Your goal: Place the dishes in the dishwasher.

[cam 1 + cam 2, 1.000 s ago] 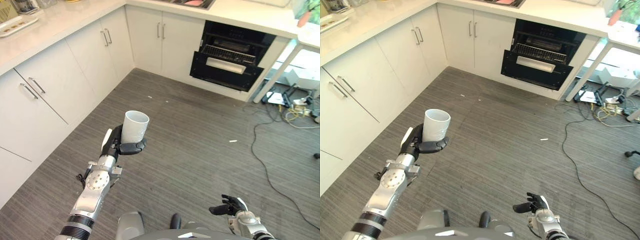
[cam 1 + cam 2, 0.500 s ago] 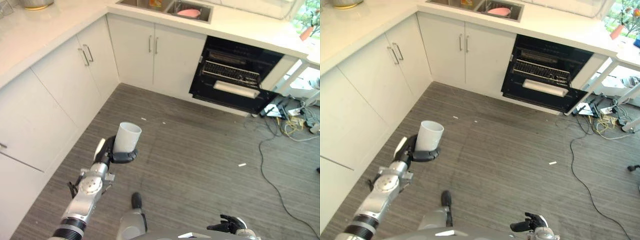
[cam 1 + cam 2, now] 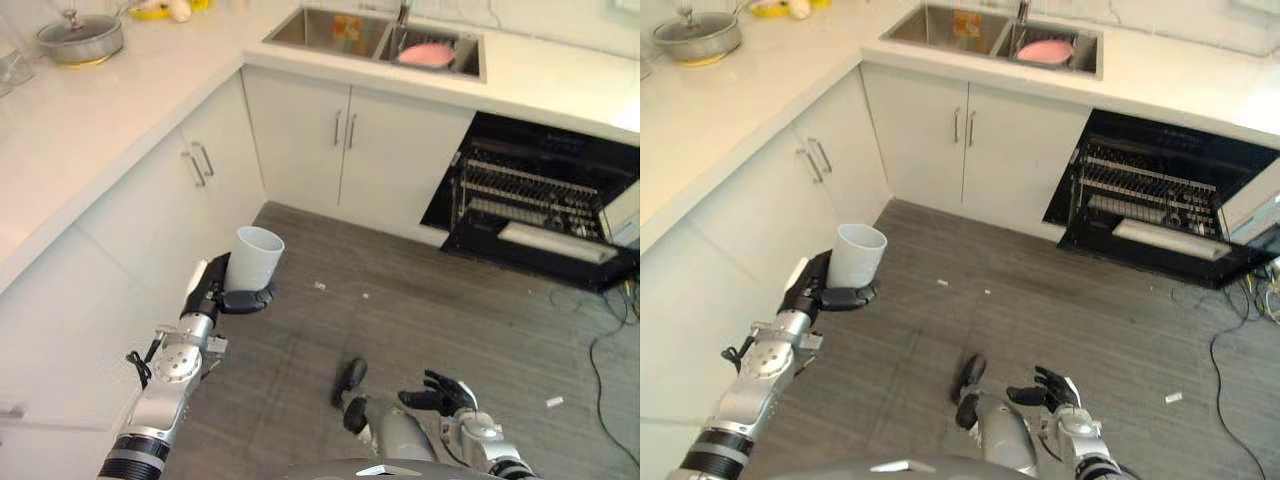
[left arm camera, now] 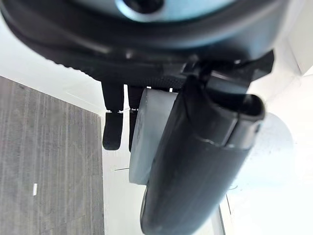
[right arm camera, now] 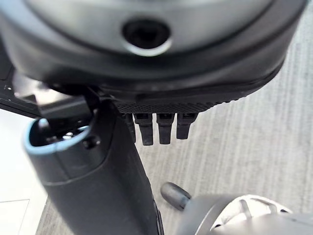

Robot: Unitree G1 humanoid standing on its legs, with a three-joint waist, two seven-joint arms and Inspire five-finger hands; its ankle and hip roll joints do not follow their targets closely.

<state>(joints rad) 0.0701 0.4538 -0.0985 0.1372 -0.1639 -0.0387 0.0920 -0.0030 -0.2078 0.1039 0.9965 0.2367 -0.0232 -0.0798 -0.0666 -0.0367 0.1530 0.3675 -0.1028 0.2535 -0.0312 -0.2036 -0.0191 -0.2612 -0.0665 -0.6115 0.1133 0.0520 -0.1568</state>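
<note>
White cup [image 3: 256, 260] in left hand [image 3: 216, 292]

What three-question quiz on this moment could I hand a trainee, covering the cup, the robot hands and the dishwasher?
1. True or false: the white cup stands upright in the left robot hand.
2. The dishwasher is: A) shut, B) open with its rack in view, C) hidden behind a cabinet.
3. Fill in: a pink dish lies in the ____.

Key
1. True: its open mouth faces up, dark fingers curled round its base.
2. B: the door is open and the rack shows.
3. Sink, on the counter beyond the cabinets. The right robot hand hangs low over the floor, fingers relaxed, holding nothing.
</note>
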